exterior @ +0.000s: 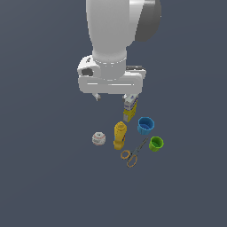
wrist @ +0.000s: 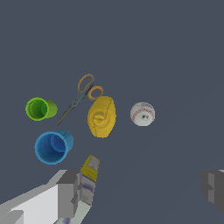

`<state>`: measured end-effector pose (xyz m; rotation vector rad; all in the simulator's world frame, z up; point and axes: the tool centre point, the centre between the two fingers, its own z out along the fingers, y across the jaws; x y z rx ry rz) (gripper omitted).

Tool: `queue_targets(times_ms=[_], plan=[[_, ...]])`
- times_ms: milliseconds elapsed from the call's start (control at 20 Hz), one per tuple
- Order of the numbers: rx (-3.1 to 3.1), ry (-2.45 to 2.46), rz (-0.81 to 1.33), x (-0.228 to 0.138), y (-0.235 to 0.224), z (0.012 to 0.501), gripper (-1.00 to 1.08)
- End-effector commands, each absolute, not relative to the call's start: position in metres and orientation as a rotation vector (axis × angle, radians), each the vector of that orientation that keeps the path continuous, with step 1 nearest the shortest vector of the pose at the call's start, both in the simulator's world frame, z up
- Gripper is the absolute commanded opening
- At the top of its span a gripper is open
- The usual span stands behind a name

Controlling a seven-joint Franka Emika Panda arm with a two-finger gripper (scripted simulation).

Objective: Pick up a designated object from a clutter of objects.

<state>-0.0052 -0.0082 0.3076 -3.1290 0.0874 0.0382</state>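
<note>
From my seat: green cup (exterior: pixel 156 143) sits upright on the floor (exterior: pixel 53 186), mouth up, axis vertical, so there's no real heading to it. It's the item farthest to the exterior view's right, just beside the blue cup (exterior: pixel 145 125) but apart from it, and close to the scissors' blade tips. Nothing is touching it.

Count, one of each, six items total:
- green cup, 1
- blue cup, 1, upright, larger
- yellow bottle (exterior: pixel 119 135), 1, standing, middle of the pile
- scissors (exterior: pixel 133 154), 1 pair, flat, tan handles toward the camera in the exterior view, blades angled toward the gap between the two cups
- white baseball (exterior: pixel 99 138), 1, with red stitch-like marks in the wrist view, off to the exterior view's left of the bottle
- grey-and-yellow box (exterior: pixel 129 110), 1, directly under one fingertip

Gripper (exterior: pixel 114 96) hangs above the far side of the clutter, fingers spread wide, holding nothing. In the wrist view the box sits right against one finger (wrist: pixel 70 192); I can't tell whether they're touching. Gripper is well apart from the green cup.
</note>
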Motion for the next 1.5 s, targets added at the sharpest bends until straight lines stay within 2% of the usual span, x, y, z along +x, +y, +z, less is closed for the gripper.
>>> queue_targets(times_ms=[0, 400, 850, 1450], plan=[[-3.129, 0.087, 0.038, -0.005, -0.008, 0.308, 1.00], [-3.137, -0.016, 0.051, -0.001, 0.015, 0.307, 1.00], [-3.138, 0.001, 0.050, 0.002, 0.020, 0.303, 1.00], [-3.142, 0.184, 0.039, 0.027, 0.058, 0.264, 1.00]])
